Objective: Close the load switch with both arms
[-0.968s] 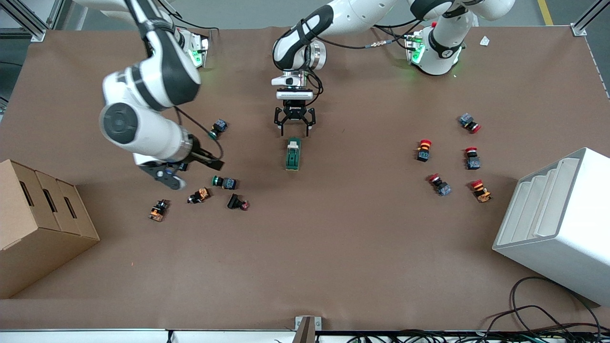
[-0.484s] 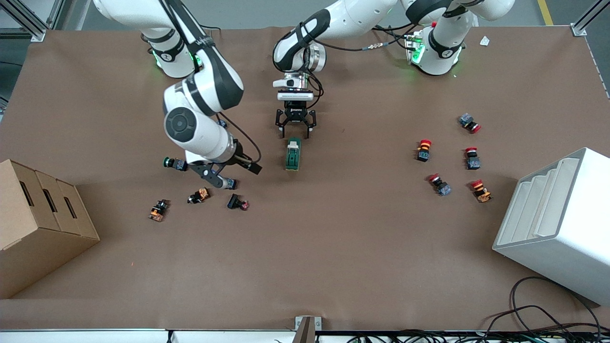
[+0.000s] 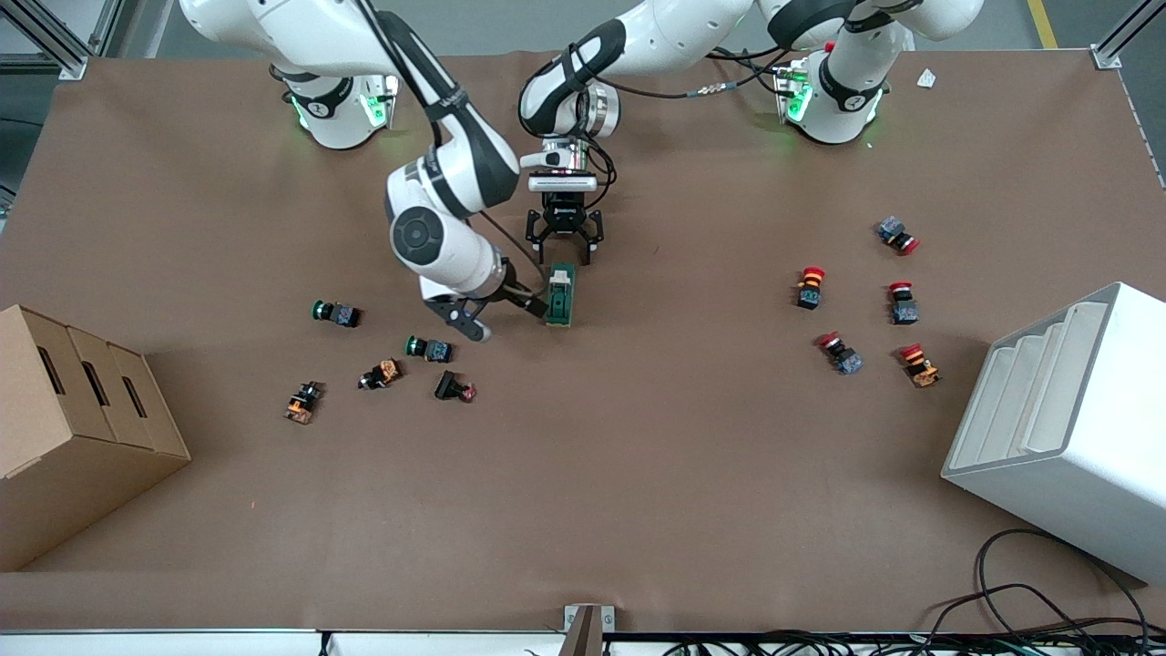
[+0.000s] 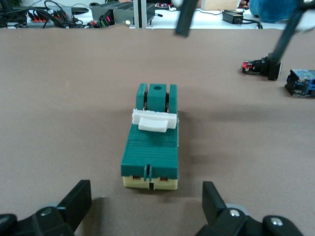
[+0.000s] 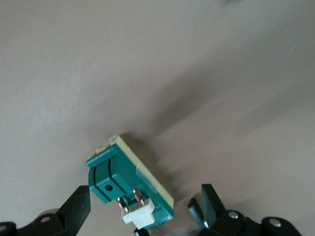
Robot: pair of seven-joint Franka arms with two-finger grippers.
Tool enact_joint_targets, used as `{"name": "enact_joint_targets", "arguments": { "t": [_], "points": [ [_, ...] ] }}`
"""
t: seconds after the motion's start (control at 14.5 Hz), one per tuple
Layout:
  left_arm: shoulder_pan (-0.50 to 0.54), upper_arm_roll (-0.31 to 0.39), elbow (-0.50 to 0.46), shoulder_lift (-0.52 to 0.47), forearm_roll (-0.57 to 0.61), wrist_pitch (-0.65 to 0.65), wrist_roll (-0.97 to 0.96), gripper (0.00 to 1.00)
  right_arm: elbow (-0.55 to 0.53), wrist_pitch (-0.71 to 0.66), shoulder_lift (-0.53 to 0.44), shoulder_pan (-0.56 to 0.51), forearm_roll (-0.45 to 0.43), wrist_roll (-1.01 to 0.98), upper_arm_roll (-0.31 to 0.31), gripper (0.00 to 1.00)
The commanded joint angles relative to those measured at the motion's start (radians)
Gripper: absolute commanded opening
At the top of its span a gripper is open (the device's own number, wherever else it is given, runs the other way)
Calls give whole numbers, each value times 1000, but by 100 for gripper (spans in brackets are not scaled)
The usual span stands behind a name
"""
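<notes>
Right pincer (image 3: 506, 314) spread beside load switch (image 3: 560, 294)

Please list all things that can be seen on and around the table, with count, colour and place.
load switch: 1, dark green with a cream-white lever, mid-table
push buttons: 5, with green, orange or red caps, toward the right arm's end
push buttons: 5, red-capped, toward the left arm's end
cardboard box: 1, brown, at the right arm's end of the table
white bin: 1, white, at the left arm's end of the table
cables: several, black, at the table edge nearest the front camera
left gripper: 1, black, open, just above the load switch's lever end
right gripper: 1, black, open, close beside the load switch
</notes>
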Motion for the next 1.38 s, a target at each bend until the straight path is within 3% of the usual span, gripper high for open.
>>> {"name": "enact_joint_targets", "arguments": {
  "t": [0.0, 0.28, 0.69, 1.31],
  "points": [
    [-16, 21, 27, 34, 21, -6, -3, 99, -9, 39, 13, 52, 60, 11, -10, 100],
    [-16, 20, 23, 31, 18, -7, -3, 99, -6, 116, 51, 105, 118, 32, -10, 100],
    [-16, 20, 12, 34, 12, -9, 10, 99, 26, 209, 126, 157, 123, 103, -10, 100],
    [-8, 20, 12, 26, 7, -12, 10, 99, 79, 199, 151, 159, 123, 153, -10, 100]
  ]
}}
